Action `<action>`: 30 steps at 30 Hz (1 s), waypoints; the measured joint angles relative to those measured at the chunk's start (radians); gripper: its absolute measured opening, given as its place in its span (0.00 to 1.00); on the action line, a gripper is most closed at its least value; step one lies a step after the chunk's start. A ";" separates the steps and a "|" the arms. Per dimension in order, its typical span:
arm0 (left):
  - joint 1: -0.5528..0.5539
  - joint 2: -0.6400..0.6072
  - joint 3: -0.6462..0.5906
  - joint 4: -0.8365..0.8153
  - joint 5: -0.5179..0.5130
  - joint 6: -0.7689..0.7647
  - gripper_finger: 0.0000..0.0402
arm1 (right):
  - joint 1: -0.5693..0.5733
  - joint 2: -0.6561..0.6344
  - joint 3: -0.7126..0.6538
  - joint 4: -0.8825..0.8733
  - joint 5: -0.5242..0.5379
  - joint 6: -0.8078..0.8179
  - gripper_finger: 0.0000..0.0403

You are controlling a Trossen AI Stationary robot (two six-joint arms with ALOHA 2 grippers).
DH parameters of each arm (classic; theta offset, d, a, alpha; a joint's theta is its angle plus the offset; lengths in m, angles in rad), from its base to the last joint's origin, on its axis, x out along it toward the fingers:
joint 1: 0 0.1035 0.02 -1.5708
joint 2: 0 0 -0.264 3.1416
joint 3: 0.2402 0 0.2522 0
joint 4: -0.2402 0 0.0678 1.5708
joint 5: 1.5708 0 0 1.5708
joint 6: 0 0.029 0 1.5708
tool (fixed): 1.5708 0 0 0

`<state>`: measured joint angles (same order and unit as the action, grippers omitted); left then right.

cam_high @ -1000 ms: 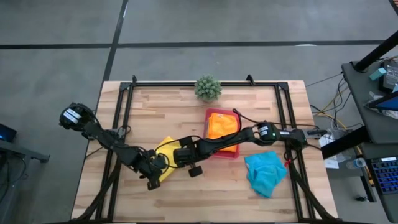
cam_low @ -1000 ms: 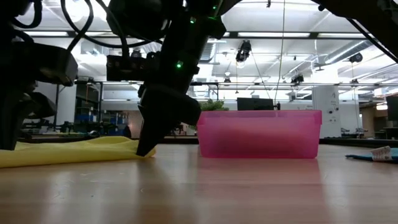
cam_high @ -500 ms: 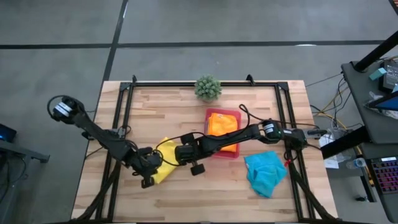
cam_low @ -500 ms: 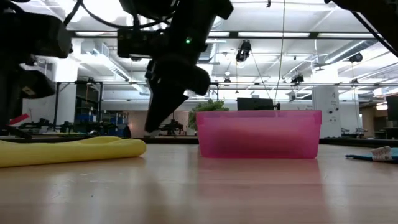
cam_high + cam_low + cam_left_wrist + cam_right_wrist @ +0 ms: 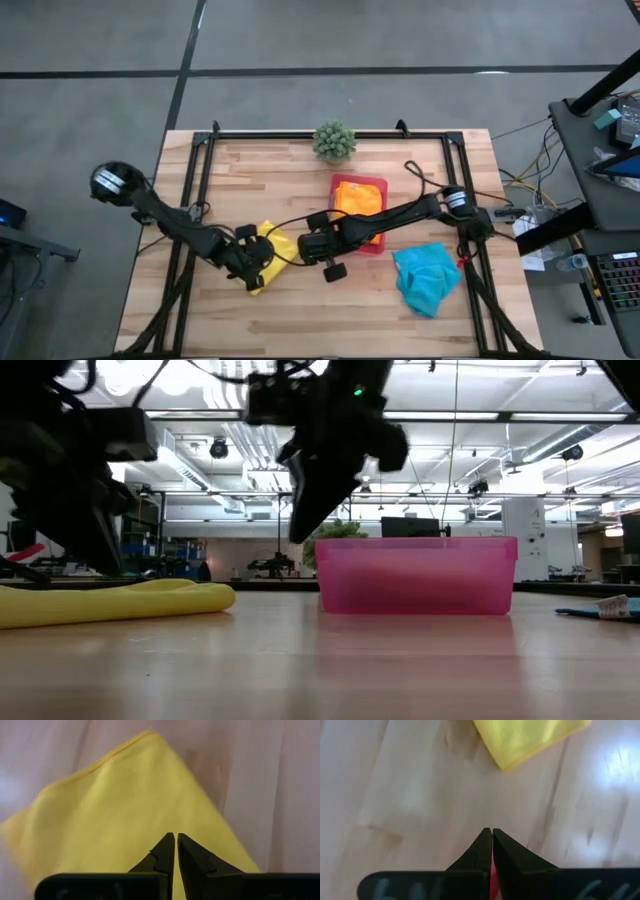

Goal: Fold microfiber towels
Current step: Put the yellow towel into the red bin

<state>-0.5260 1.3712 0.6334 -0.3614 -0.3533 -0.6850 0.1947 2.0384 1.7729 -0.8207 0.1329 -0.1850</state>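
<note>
Left gripper point(image 5: 175, 842), fingers pressed together and empty, hangs over the folded soft yellow microfiber towel point(image 5: 268, 256); right gripper point(image 5: 492, 837), likewise closed and empty, hovers just beside it above the wooden table point(image 5: 300, 312).

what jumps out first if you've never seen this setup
Two dark arms meet over a folded yellow towel at the table's front left: the left gripper hangs shut above it, the right gripper shut over bare wood beside it. A pink tray holds an orange towel, and a turquoise towel lies crumpled at right.

A folded yellow towel point(image 5: 262, 262) lay lower left of centre, orange point(image 5: 358, 201) at centre, crumpled turquoise point(image 5: 427, 277) lower right.
</note>
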 joint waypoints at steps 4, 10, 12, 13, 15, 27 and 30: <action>0.024 0.086 0.001 0.102 0.004 0.052 0.02 | 0.009 -0.081 -0.097 0.030 0.000 0.031 0.02; 0.077 0.164 0.002 0.243 0.003 0.064 0.02 | 0.030 -0.219 -0.247 0.130 -0.002 0.056 0.02; 0.098 0.194 0.002 0.306 -0.005 0.064 0.02 | 0.031 -0.254 -0.294 0.173 -0.001 0.062 0.02; 0.109 0.208 0.002 0.335 -0.019 0.064 0.02 | 0.033 -0.268 -0.317 0.198 -0.001 0.062 0.02; 0.140 0.233 0.002 0.381 -0.078 0.062 0.02 | 0.032 -0.296 -0.358 0.254 -0.001 0.066 0.02; 0.270 0.041 0.003 0.303 0.074 0.009 0.02 | 0.019 -0.287 -0.443 0.490 -0.002 0.489 0.03; 0.268 -0.066 0.003 0.169 0.121 -0.060 0.02 | 0.003 -0.274 -0.421 0.514 -0.002 0.586 0.07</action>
<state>-0.2577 1.3051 0.6365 -0.1928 -0.2320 -0.7450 0.1979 1.7644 1.3523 -0.3063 0.1309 0.4006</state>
